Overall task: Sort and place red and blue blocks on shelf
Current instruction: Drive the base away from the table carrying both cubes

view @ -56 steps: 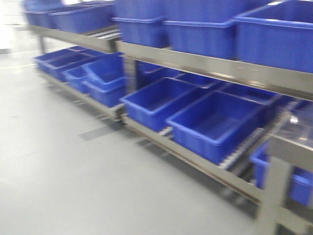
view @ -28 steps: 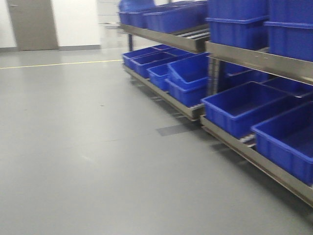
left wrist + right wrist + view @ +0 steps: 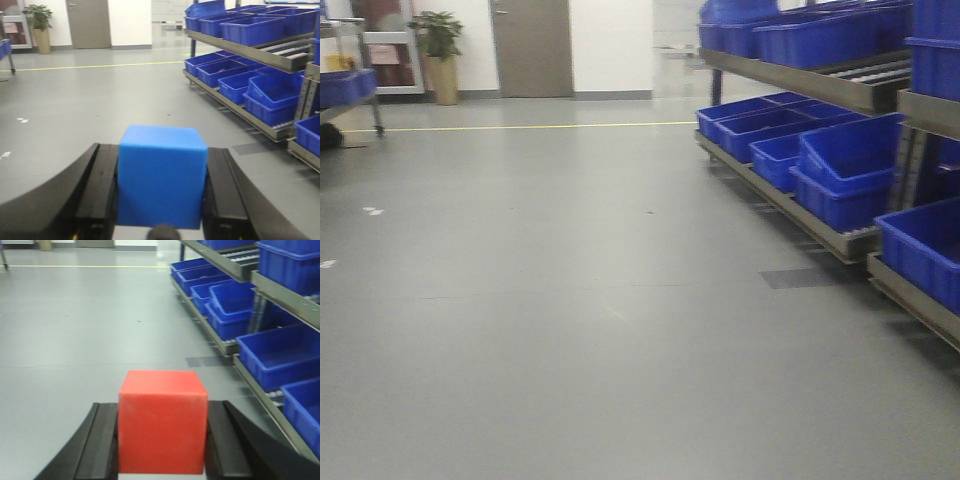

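My left gripper [image 3: 161,150] is shut on the bright blue block [image 3: 162,180], which sits squarely between its black fingers [image 3: 97,185] in the left wrist view. My right gripper [image 3: 162,407] is shut on the bright red block [image 3: 162,425], pinched the same way between both pads. Both blocks are held above grey floor. The shelf [image 3: 790,205], a two-level metal rack, runs along the right side of every view, off to the right of both grippers; its rails also show as shelf [image 3: 240,45] and shelf [image 3: 285,295]. Neither arm appears in the front view.
Large blue bins [image 3: 840,165] fill both shelf levels, one tilted in the lower row. Grey floor [image 3: 570,300] spreads to the left, crossed by a yellow line [image 3: 520,127]. A door [image 3: 530,45], a potted plant [image 3: 440,50] and a cart with a blue bin [image 3: 345,90] stand at the back.
The front view has swung left: the shelf, which filled the picture a second ago, now sits at the right edge, and the floor, door and plant have come into sight.
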### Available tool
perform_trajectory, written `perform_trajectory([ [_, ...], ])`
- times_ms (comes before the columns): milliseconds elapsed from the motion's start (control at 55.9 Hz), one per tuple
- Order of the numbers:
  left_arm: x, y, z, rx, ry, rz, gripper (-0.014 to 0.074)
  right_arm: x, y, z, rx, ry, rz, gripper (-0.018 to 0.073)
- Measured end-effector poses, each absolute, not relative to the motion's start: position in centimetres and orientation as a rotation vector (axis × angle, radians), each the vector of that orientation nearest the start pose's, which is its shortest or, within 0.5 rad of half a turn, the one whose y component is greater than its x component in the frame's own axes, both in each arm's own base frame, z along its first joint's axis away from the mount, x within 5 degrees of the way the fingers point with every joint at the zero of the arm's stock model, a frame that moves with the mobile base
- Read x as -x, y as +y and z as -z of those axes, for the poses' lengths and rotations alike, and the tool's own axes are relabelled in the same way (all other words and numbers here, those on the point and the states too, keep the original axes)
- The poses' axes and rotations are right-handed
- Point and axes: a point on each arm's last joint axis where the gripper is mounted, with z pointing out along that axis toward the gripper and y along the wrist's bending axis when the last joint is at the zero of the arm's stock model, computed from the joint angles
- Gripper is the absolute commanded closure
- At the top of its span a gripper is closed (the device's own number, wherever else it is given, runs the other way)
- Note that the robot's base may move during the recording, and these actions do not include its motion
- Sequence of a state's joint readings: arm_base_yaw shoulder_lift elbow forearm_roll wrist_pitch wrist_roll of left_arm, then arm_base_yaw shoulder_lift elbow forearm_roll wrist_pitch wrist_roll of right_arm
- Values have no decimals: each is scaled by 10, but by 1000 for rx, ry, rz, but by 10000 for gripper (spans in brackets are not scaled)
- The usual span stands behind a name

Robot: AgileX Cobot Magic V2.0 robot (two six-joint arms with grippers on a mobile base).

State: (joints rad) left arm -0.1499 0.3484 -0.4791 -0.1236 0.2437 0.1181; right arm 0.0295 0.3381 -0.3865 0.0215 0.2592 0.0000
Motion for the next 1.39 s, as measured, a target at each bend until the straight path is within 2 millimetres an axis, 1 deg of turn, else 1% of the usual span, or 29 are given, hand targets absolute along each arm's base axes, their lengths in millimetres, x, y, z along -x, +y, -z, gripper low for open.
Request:
perform_trajectory([
  [1394,-77,-14,-329,-141,1590,142,290,-82,3,-297,12,1694,-42,155],
])
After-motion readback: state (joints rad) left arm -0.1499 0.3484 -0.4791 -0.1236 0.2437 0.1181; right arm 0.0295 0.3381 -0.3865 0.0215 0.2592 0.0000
